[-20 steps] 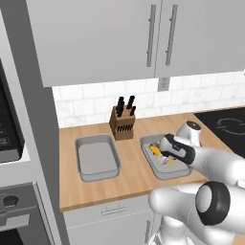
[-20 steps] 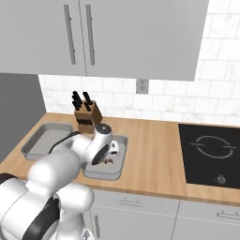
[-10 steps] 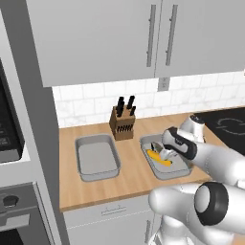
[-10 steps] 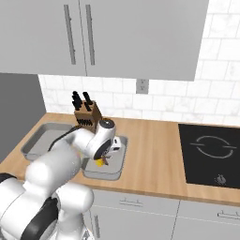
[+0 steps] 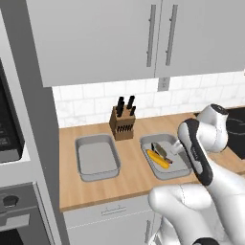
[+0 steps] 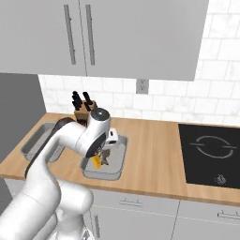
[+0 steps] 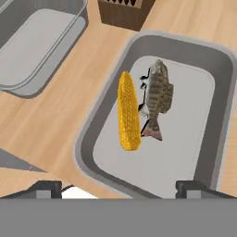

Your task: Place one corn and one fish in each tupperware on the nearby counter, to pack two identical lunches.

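With 1 corn (image 7: 128, 111) and 1 fish (image 7: 157, 95) side by side in the right tupperware (image 7: 210, 60), the gripper (image 7: 118, 187) hangs wide open and empty above; the left tupperware (image 5: 97, 157), empty, probably needs its pair next.

knife block (image 5: 122, 125) – brown wood, black handles, upright by the backsplash | wall outlet (image 5: 163, 84) – above and right of knife block | black cooktop (image 6: 210, 159) – far right of knife block | upper cabinets (image 5: 115, 38) – over knife block, grey bar handles
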Tool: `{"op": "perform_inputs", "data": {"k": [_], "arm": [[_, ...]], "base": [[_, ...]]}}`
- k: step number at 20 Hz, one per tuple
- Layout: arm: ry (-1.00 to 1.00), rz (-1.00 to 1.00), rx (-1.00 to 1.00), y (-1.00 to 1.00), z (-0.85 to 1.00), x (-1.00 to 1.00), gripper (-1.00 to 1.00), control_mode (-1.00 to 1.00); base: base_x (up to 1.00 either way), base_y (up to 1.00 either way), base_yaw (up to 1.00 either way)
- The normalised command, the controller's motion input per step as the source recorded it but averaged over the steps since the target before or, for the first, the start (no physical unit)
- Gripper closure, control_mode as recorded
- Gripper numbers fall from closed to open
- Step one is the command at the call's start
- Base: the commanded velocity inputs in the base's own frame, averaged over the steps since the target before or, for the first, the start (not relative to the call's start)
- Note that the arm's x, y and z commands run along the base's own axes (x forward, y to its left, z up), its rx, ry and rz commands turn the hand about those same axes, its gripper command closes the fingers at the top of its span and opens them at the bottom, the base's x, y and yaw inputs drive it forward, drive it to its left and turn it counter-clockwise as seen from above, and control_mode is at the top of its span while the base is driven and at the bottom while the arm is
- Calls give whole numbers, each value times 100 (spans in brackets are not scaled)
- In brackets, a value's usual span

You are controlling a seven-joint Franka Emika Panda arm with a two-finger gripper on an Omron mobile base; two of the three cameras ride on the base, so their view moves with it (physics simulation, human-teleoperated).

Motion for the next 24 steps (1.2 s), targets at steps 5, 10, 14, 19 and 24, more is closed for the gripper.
{"op": "perform_inputs", "data": {"k": [5,10,14,19,24], "arm": [[-16,-17,0,46,44,-84,-100,-100],[-16,-32,0,23,34,-25,-100,-100],[-18,-36,0,3,20,-34,-100,-100],[-32,-32,0,6,-12,-69,-100,-100],[0,0,0,0,0,0,-100,100]], "base": [[0,0,0],[0,0,0],[0,0,0],[0,0,0],[-100,6,-15]]}}
